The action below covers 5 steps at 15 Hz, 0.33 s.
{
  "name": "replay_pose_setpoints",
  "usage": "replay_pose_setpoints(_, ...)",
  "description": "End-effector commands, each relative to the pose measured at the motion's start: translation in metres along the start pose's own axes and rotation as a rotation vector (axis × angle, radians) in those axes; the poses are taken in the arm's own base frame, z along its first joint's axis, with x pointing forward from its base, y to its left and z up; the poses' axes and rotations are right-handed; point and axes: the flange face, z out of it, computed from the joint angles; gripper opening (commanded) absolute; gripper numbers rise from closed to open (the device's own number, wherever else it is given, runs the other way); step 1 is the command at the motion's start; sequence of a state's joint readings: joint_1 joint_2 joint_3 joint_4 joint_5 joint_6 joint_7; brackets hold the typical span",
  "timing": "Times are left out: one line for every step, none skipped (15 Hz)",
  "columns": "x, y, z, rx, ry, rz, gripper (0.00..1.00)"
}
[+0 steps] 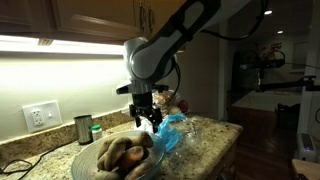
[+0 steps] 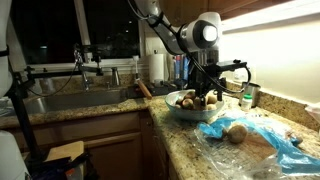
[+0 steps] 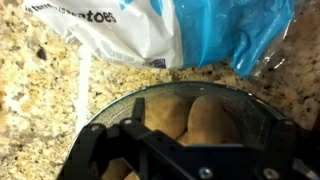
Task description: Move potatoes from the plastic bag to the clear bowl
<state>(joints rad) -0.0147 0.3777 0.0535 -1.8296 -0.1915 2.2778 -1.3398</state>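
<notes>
Tool: the tool hangs fingers-down just above the clear bowl. Its dark linkage fills the bottom of the wrist view, and it is spread open, gripping no potato.
Below the tool: several brown potatoes lie heaped in the bowl, two of them plain in the wrist view.
Beside the bowl: the plastic bag lies crumpled on the surface, its blue-and-white end just beside the bowl's rim.
Left in the bag: the remaining potatoes show as brown lumps through the clear plastic.
Further out: a metal cup stands by the wall, apart from the bowl.
Step in hand: probably the delivery end of one transfer, over the bowl. The task looks well along but unfinished.
Next move: the tool should cross to the bag, find its opening and close on one potato without pinching the loose film.
</notes>
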Motion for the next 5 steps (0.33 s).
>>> replay_pose_setpoints(-0.002, 0.0005, -0.0003, -0.002, -0.012, 0.012, 1.0)
replay_pose_setpoints(-0.0022, 0.0005, 0.0001, -0.002, -0.015, 0.015, 1.0)
replay_pose_setpoints(-0.0015, 0.0004, 0.0004, -0.001, -0.014, 0.014, 1.0)
replay_pose_setpoints(-0.0006, 0.0003, 0.0006, -0.001, -0.013, 0.013, 1.0)
replay_pose_setpoints(0.0002, 0.0002, 0.0006, -0.001, -0.013, 0.012, 1.0)
